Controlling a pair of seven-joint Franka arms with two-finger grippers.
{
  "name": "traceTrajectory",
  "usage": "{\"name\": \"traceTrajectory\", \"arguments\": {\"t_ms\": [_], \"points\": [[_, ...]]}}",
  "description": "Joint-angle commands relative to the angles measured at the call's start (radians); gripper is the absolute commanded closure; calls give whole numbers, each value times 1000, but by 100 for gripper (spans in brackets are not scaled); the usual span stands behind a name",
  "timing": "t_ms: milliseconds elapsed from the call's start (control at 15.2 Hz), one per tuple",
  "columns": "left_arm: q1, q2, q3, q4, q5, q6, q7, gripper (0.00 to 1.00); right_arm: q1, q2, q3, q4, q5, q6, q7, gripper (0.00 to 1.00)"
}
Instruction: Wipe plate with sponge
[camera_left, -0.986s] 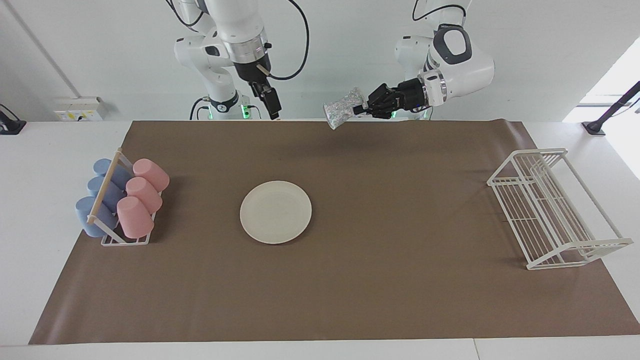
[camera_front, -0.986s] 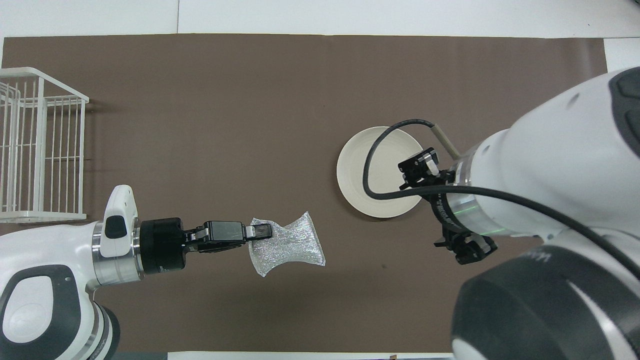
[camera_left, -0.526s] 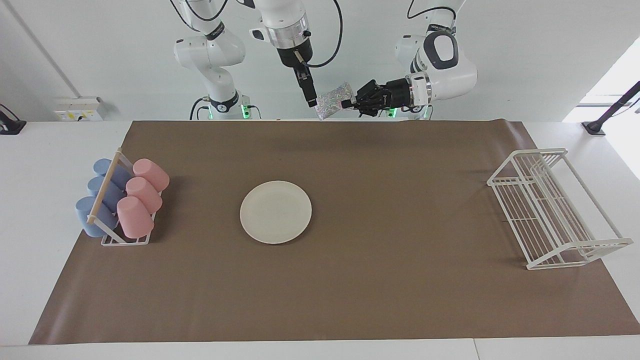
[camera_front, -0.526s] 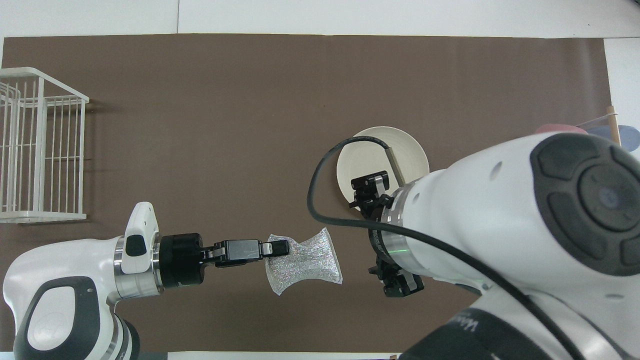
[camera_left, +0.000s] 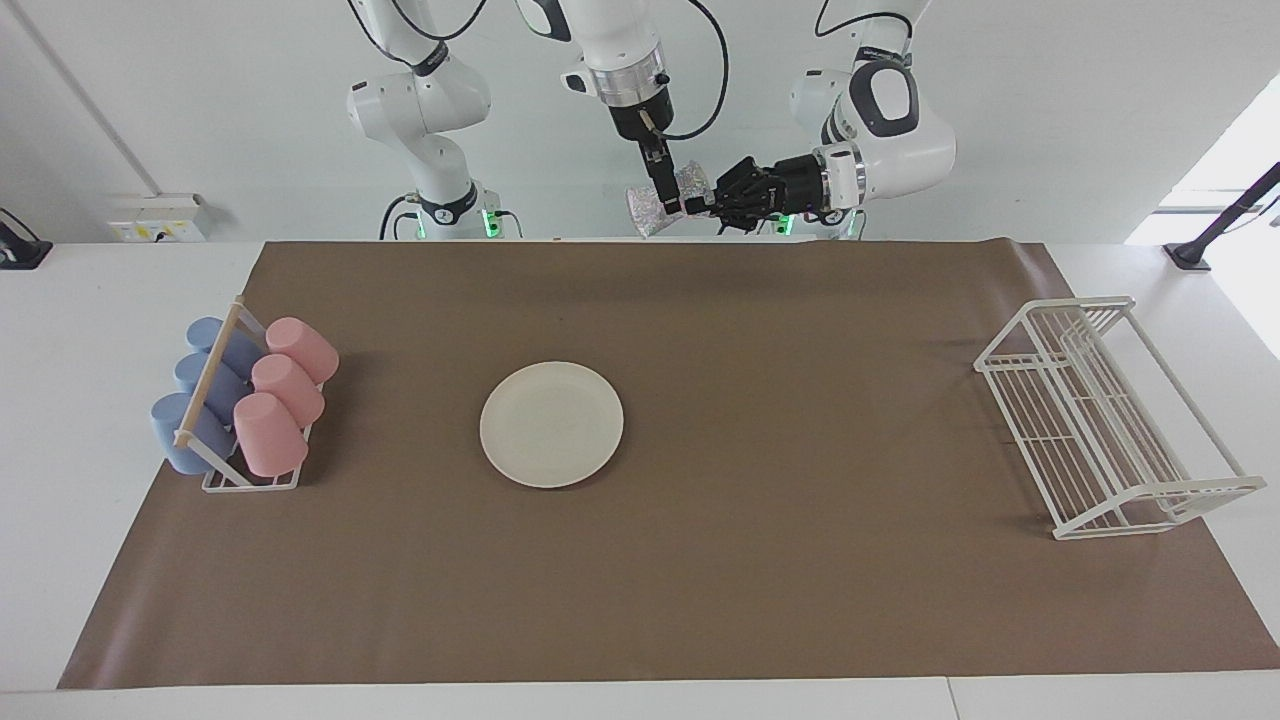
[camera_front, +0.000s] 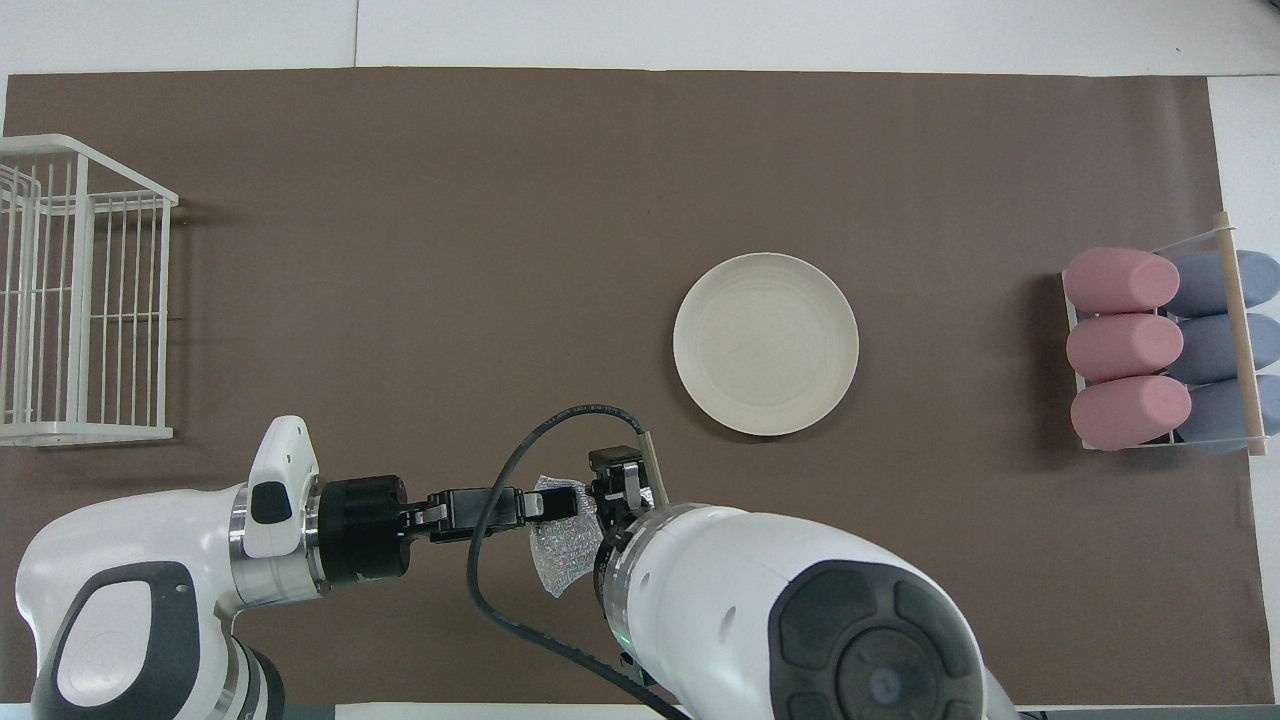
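Up in the air, we pinch the crinkled, shiny silver mesh sponge (camera_left: 657, 203) tightly in our left gripper (camera_left: 697, 207), over the brown mat's edge nearest the robots. Our right gripper (camera_left: 668, 197), fingers spread wide, reaches its middle. The smooth, round cream plate (camera_left: 551, 424) lies flat mid-mat.

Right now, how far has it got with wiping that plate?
Barely begun. The left claw is shut on the sponge, up in the air. The open right claw is at the sponge, apparently for a handover. The plate lies untouched; all wiping remains.

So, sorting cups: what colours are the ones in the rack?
Pink and blue cups, three of each, clearest in the overhead view.
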Motion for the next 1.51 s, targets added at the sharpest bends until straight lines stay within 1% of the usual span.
{"name": "traceTrajectory", "arguments": {"t_ms": [0,263,329,394,460,526,591,657,723,789,1183,1249,1314,1380,1446], "points": [[-7,-35,17,-33,-23,-21,15,100,-1,-37,-6,-50,24,27,-10,0],[-7,-35,17,-34,-21,-22,15,100,1,-38,-6,-67,23,49,-12,0],[-7,-35,17,-36,-20,-24,15,100,-1,-37,-6,-67,23,50,-12,2],[-7,-35,17,-36,-18,-24,14,100,-1,-37,-7,-67,23,52,-15,19],[-7,-37,17,-36,-17,-25,15,100,-1,-35,-6,-66,21,52,-19,44],[-7,-35,17,-36,-15,-25,15,100,-1,-34,-6,-66,21,52,-33,56],[-7,-37,17,-36,-15,-28,14,100,-1,-34,-6,-64,21,50,-36,59],[-7,-37,18,-37,-14,-31,14,100,-1,-34,-7,-64,16,50,-38,67],[-7,-38,18,-37,-12,-40,12,100,-1,-34,-7,-63,12,49,-39,79],[-7,-38,18,-37,-11,-41,14,100,-1,-30,-7,-58,12,49,-58,100],[-7,-38,18,-36,-5,-41,12,100,-1,-29,-7,-56,12,47,-82,100],[-7,-38,15,-34,9,-41,12,80,-1,-30,-7,-56,12,47,-82,100],[-7,-40,15,-33,18,-39,3,9,-1,-30,-7,-56,12,47,-82,100],[-7,-40,15,-33,20,-39,-20,0,-1,-30,-7,-56,12,47,-84,100],[-5,-40,15,-33,20,-41,-32,0,-3,-30,-7,-56,12,47,-91,100]]}}
